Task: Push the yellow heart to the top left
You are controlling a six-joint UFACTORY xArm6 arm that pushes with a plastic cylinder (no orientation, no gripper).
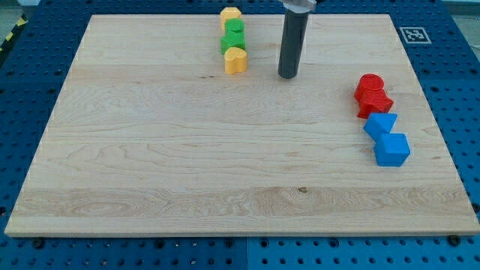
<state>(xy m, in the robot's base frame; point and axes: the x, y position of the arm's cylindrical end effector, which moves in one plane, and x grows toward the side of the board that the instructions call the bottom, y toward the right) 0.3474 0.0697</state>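
The yellow heart (235, 60) lies near the view's top, left of centre, at the lower end of a short column of blocks. Above it, touching in a line, are two green blocks (232, 41) (235, 26) and another yellow block (230, 13) at the board's top edge. My tip (288, 76) rests on the board to the right of the yellow heart and a little lower, with a clear gap between them. The dark rod rises from the tip out of the view's top.
At the view's right, two red blocks (370, 85) (374, 102) sit together, with a blue block (380, 124) and a blue cube (391, 149) just below them. The wooden board (150, 150) lies on a blue perforated table. A marker tag (413, 34) is at the top right corner.
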